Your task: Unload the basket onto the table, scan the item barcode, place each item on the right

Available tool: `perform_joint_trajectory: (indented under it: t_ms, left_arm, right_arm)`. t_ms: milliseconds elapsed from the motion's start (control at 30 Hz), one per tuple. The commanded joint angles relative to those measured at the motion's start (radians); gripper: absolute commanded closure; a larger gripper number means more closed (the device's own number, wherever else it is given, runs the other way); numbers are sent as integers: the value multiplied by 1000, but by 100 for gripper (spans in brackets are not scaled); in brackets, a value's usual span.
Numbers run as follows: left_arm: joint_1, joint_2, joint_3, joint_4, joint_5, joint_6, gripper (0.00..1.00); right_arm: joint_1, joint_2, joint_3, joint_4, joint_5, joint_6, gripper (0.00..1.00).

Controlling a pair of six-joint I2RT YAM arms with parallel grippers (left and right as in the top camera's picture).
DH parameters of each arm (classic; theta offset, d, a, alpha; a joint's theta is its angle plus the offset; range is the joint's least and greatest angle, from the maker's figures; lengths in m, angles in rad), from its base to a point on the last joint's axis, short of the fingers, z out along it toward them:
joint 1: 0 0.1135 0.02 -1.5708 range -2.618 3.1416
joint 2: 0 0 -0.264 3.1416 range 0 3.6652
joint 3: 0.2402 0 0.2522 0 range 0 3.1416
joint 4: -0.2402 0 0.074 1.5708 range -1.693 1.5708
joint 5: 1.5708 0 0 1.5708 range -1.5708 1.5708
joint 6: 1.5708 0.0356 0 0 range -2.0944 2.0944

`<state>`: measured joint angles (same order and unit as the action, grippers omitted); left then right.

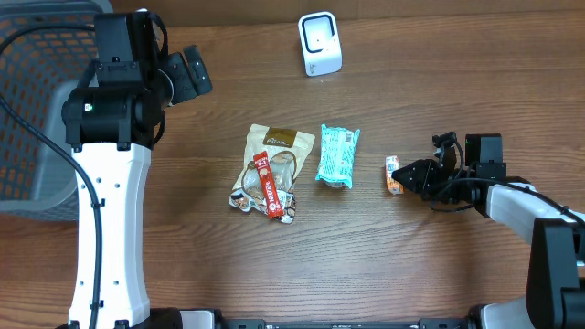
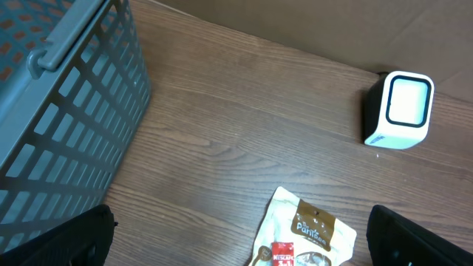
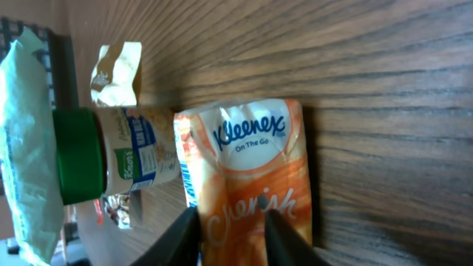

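Note:
An orange Kleenex tissue pack [image 1: 393, 174] stands on its long edge on the wooden table [image 1: 183, 256], right of centre. My right gripper [image 1: 409, 175] sits low at the pack's right end. In the right wrist view its fingers [image 3: 185, 236] stand a little apart over the pack [image 3: 244, 155], open, with the orange wrapper showing between them. The white barcode scanner [image 1: 320, 43] stands at the back centre, also in the left wrist view [image 2: 399, 109]. My left gripper [image 1: 194, 78] hangs high at the back left, open wide and empty [image 2: 240, 247].
A beige snack pouch [image 1: 274, 155] with a red Nescafe stick [image 1: 269, 185] on it lies mid-table. A teal packet [image 1: 337, 153] lies beside it. A green-capped jar [image 3: 111, 155] lies just beyond the tissue pack. A grey basket [image 1: 37, 110] fills the left edge.

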<state>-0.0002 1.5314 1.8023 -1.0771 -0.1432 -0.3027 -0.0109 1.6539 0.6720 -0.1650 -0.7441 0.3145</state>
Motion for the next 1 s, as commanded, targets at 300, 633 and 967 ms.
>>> perform_joint_trajectory:
  t_ms: [300, 633, 967]
  left_arm:
    - [0, -15, 16, 3, -2, 19, 0]
    - [0, -15, 16, 3, -2, 19, 0]
    - [0, -15, 16, 3, -2, 19, 0]
  right_arm:
    - [-7, -17, 24, -5, -5, -9, 59]
    - [-21, -27, 26, -31, 47, -9, 61]
    - [-43, -37, 30, -39, 48, -11, 60]
